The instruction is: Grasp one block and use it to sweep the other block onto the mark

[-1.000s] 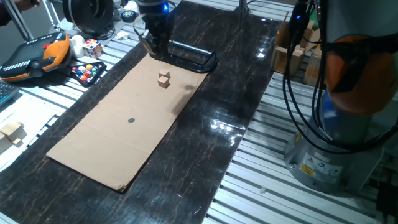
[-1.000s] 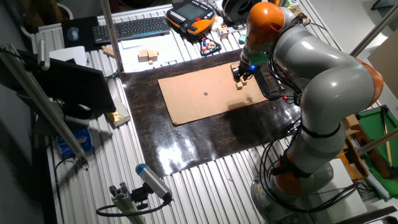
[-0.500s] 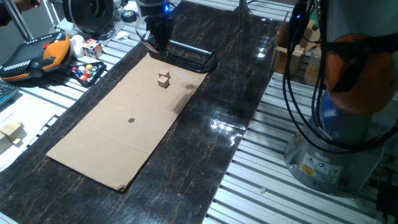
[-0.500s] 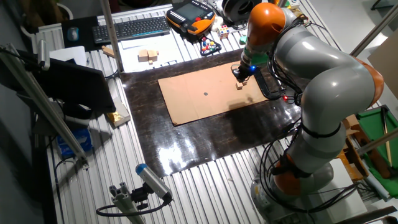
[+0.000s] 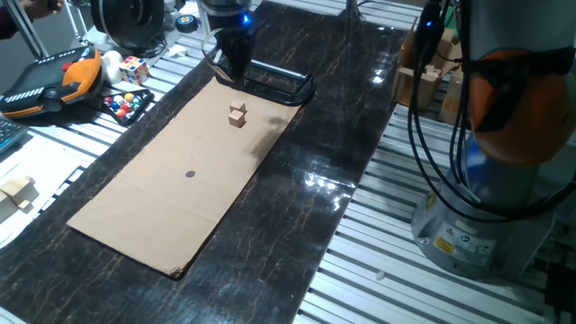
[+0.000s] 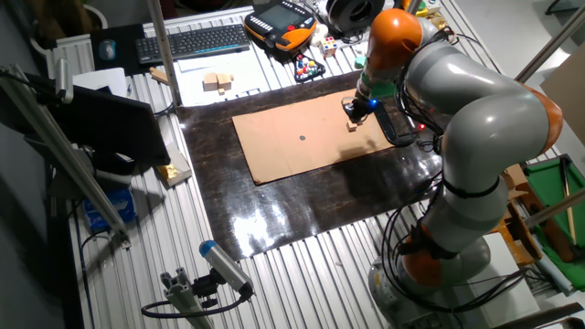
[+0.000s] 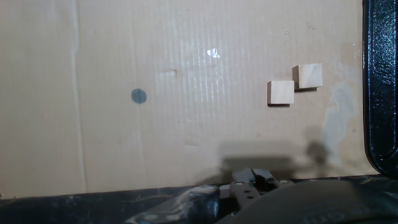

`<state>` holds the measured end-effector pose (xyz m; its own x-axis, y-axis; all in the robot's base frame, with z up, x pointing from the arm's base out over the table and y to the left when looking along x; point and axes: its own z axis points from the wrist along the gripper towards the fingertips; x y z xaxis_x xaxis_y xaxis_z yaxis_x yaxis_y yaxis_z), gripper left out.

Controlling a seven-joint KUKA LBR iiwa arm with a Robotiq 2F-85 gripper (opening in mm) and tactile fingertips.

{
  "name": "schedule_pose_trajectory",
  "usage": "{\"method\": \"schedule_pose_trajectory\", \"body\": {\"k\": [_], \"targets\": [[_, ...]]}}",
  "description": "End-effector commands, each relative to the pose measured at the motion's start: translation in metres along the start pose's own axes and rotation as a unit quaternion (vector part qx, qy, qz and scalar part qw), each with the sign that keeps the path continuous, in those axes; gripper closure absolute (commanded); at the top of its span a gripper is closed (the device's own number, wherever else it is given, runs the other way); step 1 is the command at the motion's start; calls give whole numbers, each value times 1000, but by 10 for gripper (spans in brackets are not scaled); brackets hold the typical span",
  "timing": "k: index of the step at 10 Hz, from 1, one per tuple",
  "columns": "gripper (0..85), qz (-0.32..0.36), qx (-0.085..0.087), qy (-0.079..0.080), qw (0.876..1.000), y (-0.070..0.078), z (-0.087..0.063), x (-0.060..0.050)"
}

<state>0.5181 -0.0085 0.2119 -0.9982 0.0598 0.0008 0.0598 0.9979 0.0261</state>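
Blocks: neither is held yet. End effector (image 5: 229, 72) hangs above the cardboard's (image 7: 93, 143) far edge, fingers shut. Two blocks (image 7: 280, 92) (image 7: 308, 76) sit touching at a corner, well apart from the mark (image 7: 138, 96). Grasping and sweeping remain

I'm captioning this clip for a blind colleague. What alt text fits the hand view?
Seen from above, two small wooden blocks sit corner to corner on tan cardboard, with the dark round mark well to their left. A black frame edges the right side.
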Motion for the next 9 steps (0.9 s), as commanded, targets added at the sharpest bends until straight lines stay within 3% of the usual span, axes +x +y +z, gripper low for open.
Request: {"method": "schedule_pose_trajectory", "body": {"k": [1, 9], "targets": [[840, 6, 4, -2, 1000, 0, 2, -1], [840, 68, 18, 2, 998, -7, 31, -13]]}}
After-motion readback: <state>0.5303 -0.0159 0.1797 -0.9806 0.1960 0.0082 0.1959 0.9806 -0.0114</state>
